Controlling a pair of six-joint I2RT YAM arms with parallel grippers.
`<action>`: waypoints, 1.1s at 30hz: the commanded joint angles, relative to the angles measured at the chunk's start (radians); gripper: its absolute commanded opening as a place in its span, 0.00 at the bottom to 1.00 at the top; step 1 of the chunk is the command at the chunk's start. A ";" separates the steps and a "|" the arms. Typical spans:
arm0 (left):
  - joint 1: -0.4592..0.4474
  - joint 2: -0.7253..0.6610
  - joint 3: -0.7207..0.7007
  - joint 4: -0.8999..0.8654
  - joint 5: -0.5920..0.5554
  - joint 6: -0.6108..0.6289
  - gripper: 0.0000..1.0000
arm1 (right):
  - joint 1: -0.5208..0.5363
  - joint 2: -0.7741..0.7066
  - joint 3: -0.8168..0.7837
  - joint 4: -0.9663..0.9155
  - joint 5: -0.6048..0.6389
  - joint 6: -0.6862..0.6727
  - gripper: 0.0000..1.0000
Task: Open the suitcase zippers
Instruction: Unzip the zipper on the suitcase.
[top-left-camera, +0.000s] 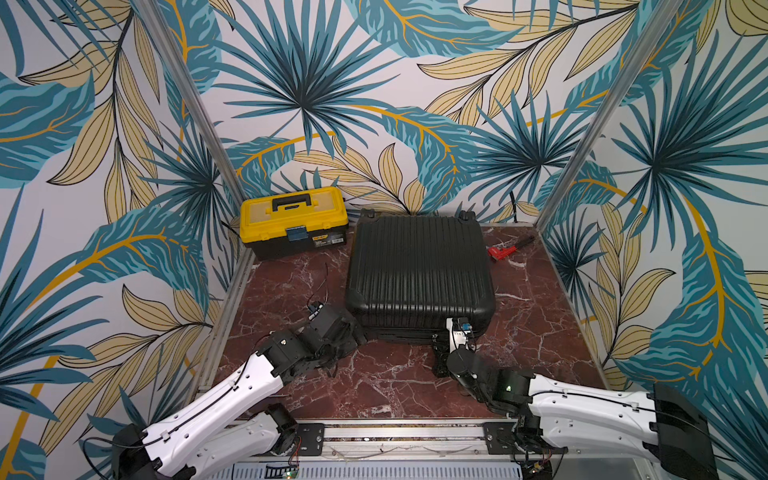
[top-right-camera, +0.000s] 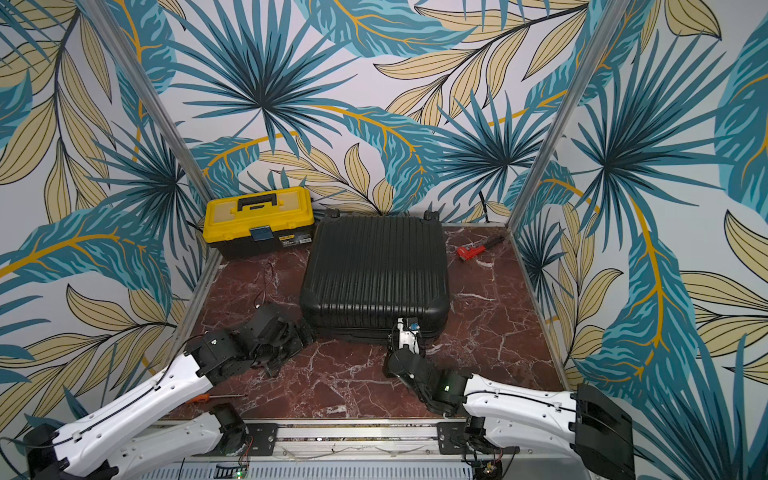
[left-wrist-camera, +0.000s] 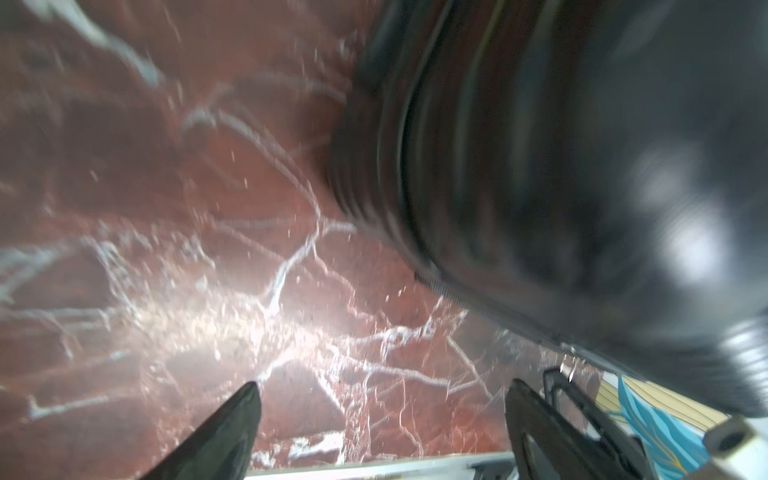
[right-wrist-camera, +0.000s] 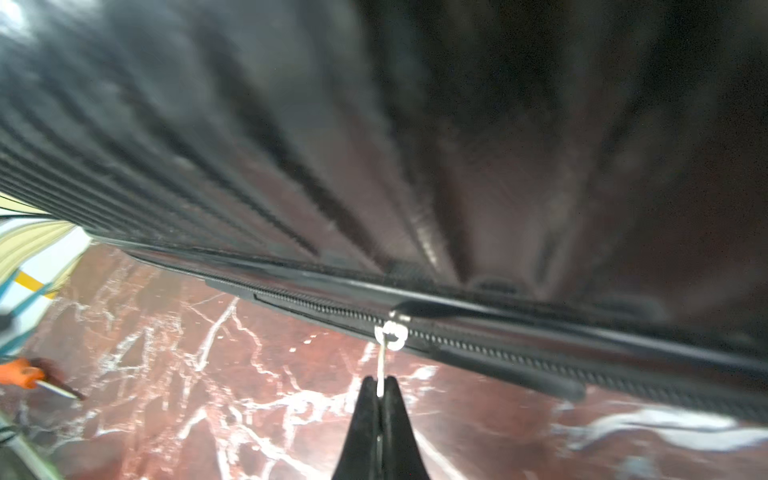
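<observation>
Landmark: suitcase (top-left-camera: 419, 270), black and ribbed, lying flat with a broad face up on the red marble tabletop (top-left-camera: 374, 386). In both top views the two shells look closed together.
Wheels: small black wheels (top-left-camera: 466, 215) at the suitcase's far end.
Zippers: zippers (right-wrist-camera: 316, 309) run along the suitcase's near side seam, low, just above the tabletop. How far the track is undone, cannot tell.
Zipper pull: zipper pull (right-wrist-camera: 391, 332), a small silver ring on the slider with a thin metal tab hanging from it, on the near seam toward the suitcase's right corner.
Right gripper: right gripper (right-wrist-camera: 379, 380) sits in front of the suitcase's near side, just off the seam. Jaws are clenched tight on the tab of the zipper pull.
Left gripper: left gripper (left-wrist-camera: 382, 384) is at the suitcase's near left corner, low over the tabletop. Jaws are spread wide and grasp nothing, with bare marble between them. One of its fingers (left-wrist-camera: 523, 409) is close to the shell; the view is blurred, so contact cannot be told.
Toolbox: toolbox (top-left-camera: 293, 220), yellow over black, lid down, just beside the suitcase's far left corner.
Red tool: red tool (top-left-camera: 498, 251) lies flat off the suitcase's far right corner, apart from it.
Screwdriver: screwdriver (top-right-camera: 216, 397), orange handle, well apart from the suitcase, out past its near left corner.
</observation>
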 joint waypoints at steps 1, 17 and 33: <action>-0.045 0.004 -0.038 0.142 -0.009 -0.164 0.88 | 0.018 0.045 0.042 0.121 0.071 0.074 0.00; 0.172 0.433 0.257 0.229 -0.046 0.167 0.84 | 0.161 0.035 0.135 -0.121 0.010 -0.130 0.00; 0.170 0.441 0.119 0.430 0.161 0.083 0.85 | 0.092 0.290 0.223 0.132 -0.036 -0.213 0.00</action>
